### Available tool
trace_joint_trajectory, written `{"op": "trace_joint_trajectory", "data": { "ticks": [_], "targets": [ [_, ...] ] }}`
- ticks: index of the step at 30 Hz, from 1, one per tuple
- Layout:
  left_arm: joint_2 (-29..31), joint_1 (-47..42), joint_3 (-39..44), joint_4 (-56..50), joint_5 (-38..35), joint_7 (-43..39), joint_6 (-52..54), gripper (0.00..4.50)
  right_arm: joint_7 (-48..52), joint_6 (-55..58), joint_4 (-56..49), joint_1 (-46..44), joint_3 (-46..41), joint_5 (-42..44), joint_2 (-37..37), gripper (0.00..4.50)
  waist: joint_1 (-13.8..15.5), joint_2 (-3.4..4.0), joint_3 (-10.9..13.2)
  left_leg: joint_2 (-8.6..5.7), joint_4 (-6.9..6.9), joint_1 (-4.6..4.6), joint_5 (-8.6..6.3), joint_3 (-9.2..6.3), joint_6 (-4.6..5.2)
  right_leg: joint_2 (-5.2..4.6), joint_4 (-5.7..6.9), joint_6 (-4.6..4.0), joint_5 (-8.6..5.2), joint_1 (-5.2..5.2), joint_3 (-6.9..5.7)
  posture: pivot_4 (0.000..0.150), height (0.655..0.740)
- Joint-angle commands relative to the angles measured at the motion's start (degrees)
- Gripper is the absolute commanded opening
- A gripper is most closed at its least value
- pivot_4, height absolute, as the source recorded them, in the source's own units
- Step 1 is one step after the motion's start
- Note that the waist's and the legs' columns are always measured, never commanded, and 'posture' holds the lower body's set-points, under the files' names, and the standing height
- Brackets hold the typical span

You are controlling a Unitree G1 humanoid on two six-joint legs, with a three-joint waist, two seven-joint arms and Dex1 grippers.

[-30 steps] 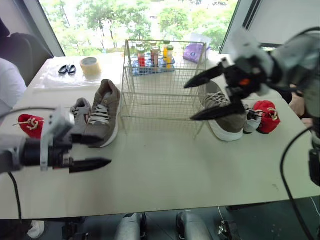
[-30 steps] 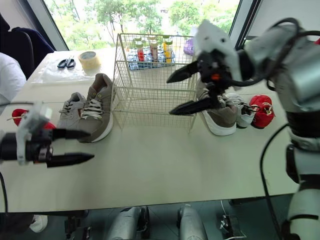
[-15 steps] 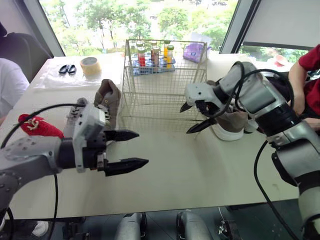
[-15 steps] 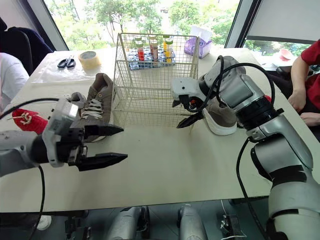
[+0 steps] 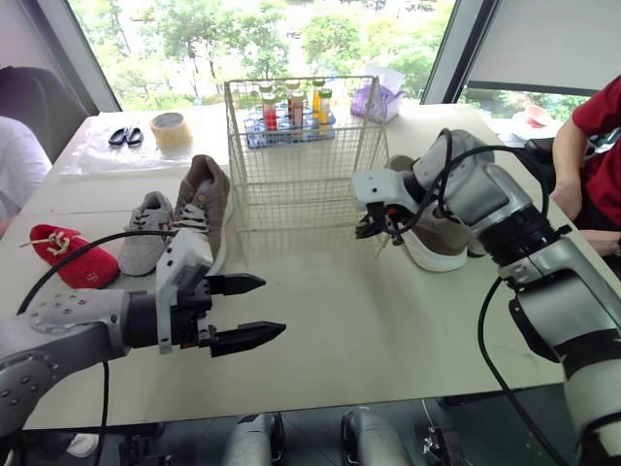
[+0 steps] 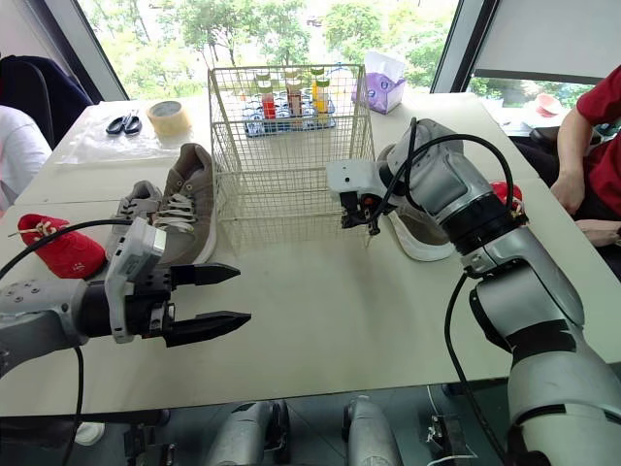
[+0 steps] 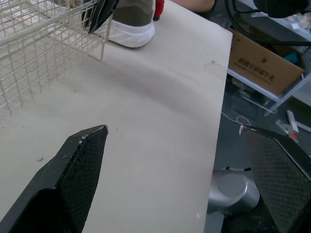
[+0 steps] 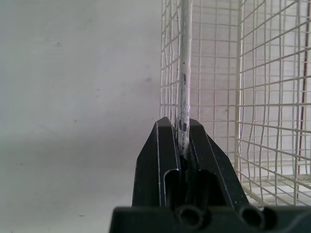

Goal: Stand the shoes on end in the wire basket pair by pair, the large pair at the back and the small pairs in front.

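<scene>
The empty wire basket point(image 5: 303, 180) stands at the middle back of the table. My right gripper point(image 5: 372, 227) is shut on its near right corner post point(image 8: 184, 87), the wire pinched between both fingers. A large olive shoe point(image 5: 206, 206), a small grey shoe point(image 5: 146, 243) and a small red shoe point(image 5: 64, 256) lie left of the basket. The other large olive shoe point(image 6: 419, 229) lies right of it, partly behind my right arm, with a red shoe point(image 6: 501, 190) beyond. My left gripper point(image 5: 274, 307) hangs open and empty over the table's front left.
Behind the basket stand a blue rack of bottles point(image 5: 291, 105) and a purple tissue box point(image 5: 375, 97). A tape roll point(image 5: 171, 129) and scissors point(image 5: 121, 136) lie at the back left. People sit at the right edge point(image 5: 597, 146) and the left edge point(image 5: 15, 170).
My right gripper has gone from wide open beside the basket to shut on its front right corner post. The left gripper stays open but has moved right, toward the table's middle.
</scene>
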Motion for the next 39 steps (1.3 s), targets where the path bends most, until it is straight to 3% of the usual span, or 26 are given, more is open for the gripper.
{"op": "trace_joint_trajectory", "data": {
  "ticks": [1, 18, 24, 27, 29, 34, 37, 39],
  "targets": [
    [-0.5, -0.5, -0.3, -0.4, 0.2, -0.7, -1.2, 4.5, -0.6, -4.8, -2.9, 0.1, -3.3, 0.5, -0.5, 0.08, 0.1, 0.0, 0.0, 0.01, 0.0, 0.0, 0.0, 0.0, -0.01, 0.01, 0.01, 0.0, 0.0, 0.0, 0.0, 0.15, 0.7351],
    [-1.9, -2.7, -3.8, 1.7, 4.2, -3.9, -1.5, 4.5, 2.3, 12.2, -24.2, 8.0, -4.0, 0.8, -4.3, 0.08, 0.4, 0.01, 0.0, 0.04, 0.0, -0.02, 0.0, 0.0, 0.0, 0.03, 0.02, 0.0, 0.0, -0.02, 0.0, 0.15, 0.7351],
    [-2.8, -3.6, -4.9, 1.9, 4.7, -3.9, -1.4, 4.5, 0.9, 14.0, -25.4, 8.7, -3.6, 0.3, -3.9, 0.08, 0.4, 0.01, 0.0, 0.04, 0.0, -0.02, 0.0, -0.01, 0.01, 0.03, 0.02, 0.0, 0.0, -0.02, 0.0, 0.15, 0.7351],
    [-3.0, -3.5, -4.9, 2.0, 4.1, -4.0, -1.1, 4.5, -0.2, 18.4, -26.9, 7.9, -5.6, 1.5, -3.5, 1.01, 0.4, 0.01, 0.0, 0.04, 0.0, -0.02, 0.0, -0.01, 0.01, 0.03, 0.02, 0.0, 0.0, -0.02, 0.0, 0.15, 0.7351],
    [-3.0, -3.3, -4.7, 2.3, 3.7, -4.4, -0.9, 4.5, 1.8, 24.0, -30.4, 6.3, -7.6, 4.9, -4.2, 1.91, 0.4, 0.01, 0.0, 0.04, 0.0, -0.02, 0.01, -0.03, 0.01, 0.03, 0.03, 0.0, 0.0, -0.02, 0.0, 0.15, 0.7351],
    [-4.9, -4.3, -4.7, 3.8, 4.3, -3.3, -1.9, 4.5, 1.7, 40.8, -37.6, 0.5, -18.4, 15.6, -6.5, 1.91, 0.5, 0.01, 0.0, 0.1, 0.01, -0.04, -0.02, -0.06, 0.05, 0.02, 0.03, -0.01, 0.0, -0.03, 0.0, 0.15, 0.7351],
    [-9.5, -6.6, -3.9, 5.5, 5.6, 1.4, -4.1, 4.5, -7.9, 47.0, -35.1, -1.2, -29.2, 17.4, -5.2, 1.91, 0.9, -0.13, -0.1, 0.1, 0.03, -0.02, -0.15, -0.25, 0.26, 0.0, 0.0, -0.04, -0.01, 0.1, -0.06, 0.15, 0.7351],
    [-12.4, -7.0, -4.1, 5.4, 5.4, 3.8, -5.0, 4.5, -15.5, 46.2, -32.5, -0.2, -41.0, 19.9, -1.9, 1.91, 0.7, -0.18, -0.1, 0.09, 0.06, -0.01, -0.16, -0.28, 0.27, -0.02, -0.06, -0.28, -0.06, 0.16, -0.06, 0.15, 0.7351]
  ]
}}
